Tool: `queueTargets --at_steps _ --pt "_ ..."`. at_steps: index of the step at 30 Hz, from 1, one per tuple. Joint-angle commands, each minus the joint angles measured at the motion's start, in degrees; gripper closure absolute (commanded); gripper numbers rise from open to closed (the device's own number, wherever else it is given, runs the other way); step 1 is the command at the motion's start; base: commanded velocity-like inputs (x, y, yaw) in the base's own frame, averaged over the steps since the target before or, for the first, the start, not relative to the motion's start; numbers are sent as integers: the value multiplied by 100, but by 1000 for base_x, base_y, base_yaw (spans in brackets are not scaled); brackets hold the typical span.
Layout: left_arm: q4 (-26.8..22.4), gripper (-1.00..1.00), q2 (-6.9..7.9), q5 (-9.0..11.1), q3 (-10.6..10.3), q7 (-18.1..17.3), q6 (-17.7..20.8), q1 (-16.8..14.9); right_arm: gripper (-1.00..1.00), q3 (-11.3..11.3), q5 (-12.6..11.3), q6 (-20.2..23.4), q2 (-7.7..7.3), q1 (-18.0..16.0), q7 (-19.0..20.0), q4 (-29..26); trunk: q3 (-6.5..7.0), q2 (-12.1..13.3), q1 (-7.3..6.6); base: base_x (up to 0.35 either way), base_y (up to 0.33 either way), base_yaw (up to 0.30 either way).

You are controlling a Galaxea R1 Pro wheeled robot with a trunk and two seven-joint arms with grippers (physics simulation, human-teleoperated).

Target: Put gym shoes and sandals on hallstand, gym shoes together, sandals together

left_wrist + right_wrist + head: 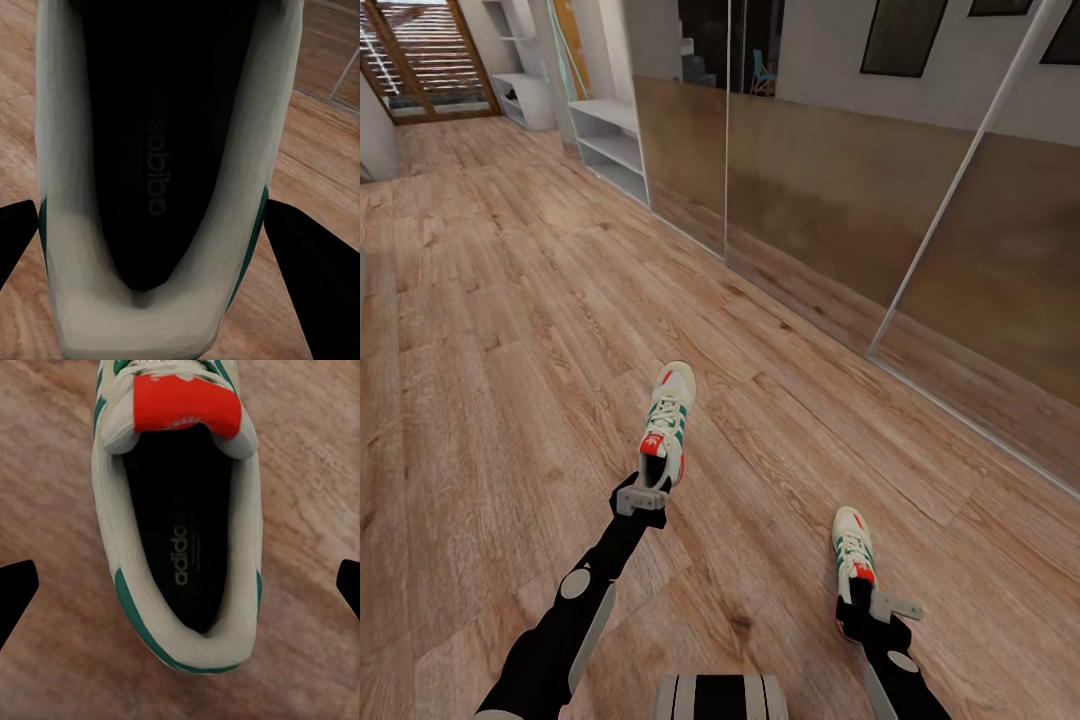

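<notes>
Head view shows us two white lace-up gym shoes with teal stripes over the brown wood-plank floor [510, 330]: our left gripper [643, 497] pinches the heel of one shoe [666, 420], while our right gripper [865, 605], fingers spread, hovers over the other [853, 548].

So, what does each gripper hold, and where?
Left gripper apparently clamps one gym shoe by its heel sides; right gripper, open, straddles the other gym shoe, holding nothing.
</notes>
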Motion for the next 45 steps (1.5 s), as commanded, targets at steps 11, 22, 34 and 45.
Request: queueTargets --at_steps 11,22,34,45 --pt "10 100 -6 17 5 -33 -12 -2 -100 -16 8 -339 -21 -3 16 2 -5 -1 -1 0 0 0" --pt "12 100 -6 10 10 -33 -12 -2 -100 -9 17 -443 -23 -3 20 2 -5 -1 -1 0 0 0" --pt "12 100 -3 10 7 -33 -12 -2 -100 -9 15 -453 -39 -3 20 -12 -147 -9 14 0 0 0" --pt "12 100 -2 10 5 -42 -12 -2 -100 -7 19 -449 -53 -3 20 -111 -195 -9 14 0 0 0"
